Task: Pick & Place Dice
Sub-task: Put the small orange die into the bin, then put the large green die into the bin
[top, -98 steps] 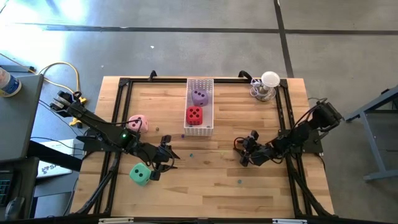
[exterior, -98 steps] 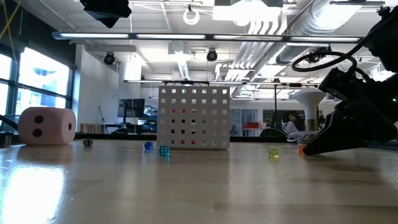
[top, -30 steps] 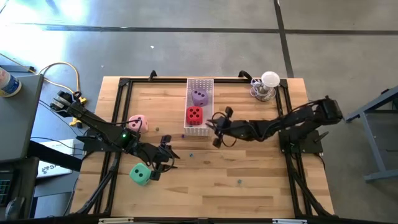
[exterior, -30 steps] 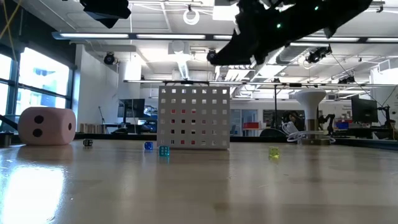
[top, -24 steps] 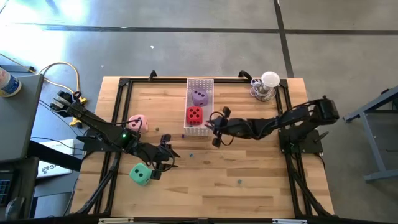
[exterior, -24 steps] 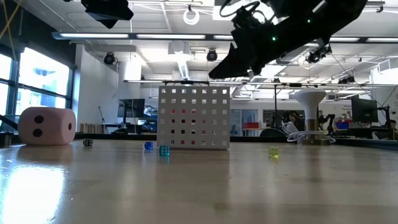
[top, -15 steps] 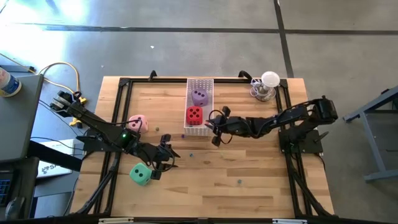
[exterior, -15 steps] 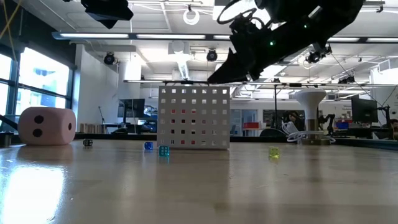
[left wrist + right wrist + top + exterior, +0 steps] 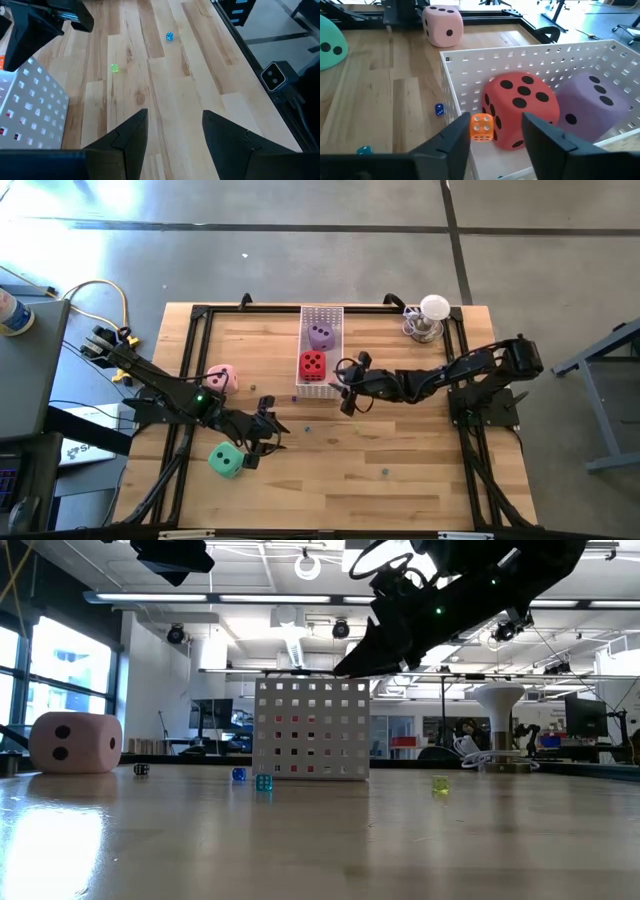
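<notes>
My right gripper (image 9: 491,131) hangs over the white tray's (image 9: 535,55) near end, fingers parted, small orange die (image 9: 481,125) between them beside the red die (image 9: 519,107). Release, lift straight up.

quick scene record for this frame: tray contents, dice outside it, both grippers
tray: white, perforated, at table's far middle
in tray: purple die, red die, small orange die between right gripper's fingers
on table: pink die, green die, small blue die, small yellow-green die
right gripper: at tray's near end, open
left gripper: beside green die, open, holding nothing
</notes>
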`<state>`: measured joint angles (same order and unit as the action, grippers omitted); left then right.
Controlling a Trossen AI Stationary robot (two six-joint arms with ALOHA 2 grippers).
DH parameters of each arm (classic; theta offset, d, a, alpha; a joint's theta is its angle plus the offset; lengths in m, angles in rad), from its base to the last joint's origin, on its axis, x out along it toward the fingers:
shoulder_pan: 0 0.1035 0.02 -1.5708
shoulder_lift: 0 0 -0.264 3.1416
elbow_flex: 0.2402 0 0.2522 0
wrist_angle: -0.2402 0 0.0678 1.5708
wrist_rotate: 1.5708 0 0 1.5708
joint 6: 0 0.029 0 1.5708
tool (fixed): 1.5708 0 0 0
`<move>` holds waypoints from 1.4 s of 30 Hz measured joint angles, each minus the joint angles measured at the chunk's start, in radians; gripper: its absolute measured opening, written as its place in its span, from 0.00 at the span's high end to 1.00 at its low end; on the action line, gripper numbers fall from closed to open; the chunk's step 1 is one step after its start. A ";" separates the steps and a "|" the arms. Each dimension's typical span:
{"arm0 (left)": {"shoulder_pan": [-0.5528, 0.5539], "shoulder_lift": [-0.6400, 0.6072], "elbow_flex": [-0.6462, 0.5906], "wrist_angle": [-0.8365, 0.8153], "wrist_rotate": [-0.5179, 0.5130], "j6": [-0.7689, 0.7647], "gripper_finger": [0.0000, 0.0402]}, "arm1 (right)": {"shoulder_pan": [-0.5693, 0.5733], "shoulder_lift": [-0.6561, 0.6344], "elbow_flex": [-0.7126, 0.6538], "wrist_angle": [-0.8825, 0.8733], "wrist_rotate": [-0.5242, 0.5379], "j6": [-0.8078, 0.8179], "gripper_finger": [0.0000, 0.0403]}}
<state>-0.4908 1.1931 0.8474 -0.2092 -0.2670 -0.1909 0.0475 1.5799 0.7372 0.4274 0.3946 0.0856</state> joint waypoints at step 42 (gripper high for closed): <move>-0.096 -0.014 0.000 -0.094 0.192 -0.215 0.55 | 0.274 -0.002 0.001 0.266 0.238 -0.274 0.43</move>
<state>-0.5863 1.1793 0.8471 -0.3029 -0.0747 -0.4055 0.3218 1.5784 0.7380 0.6933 0.6323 -0.1886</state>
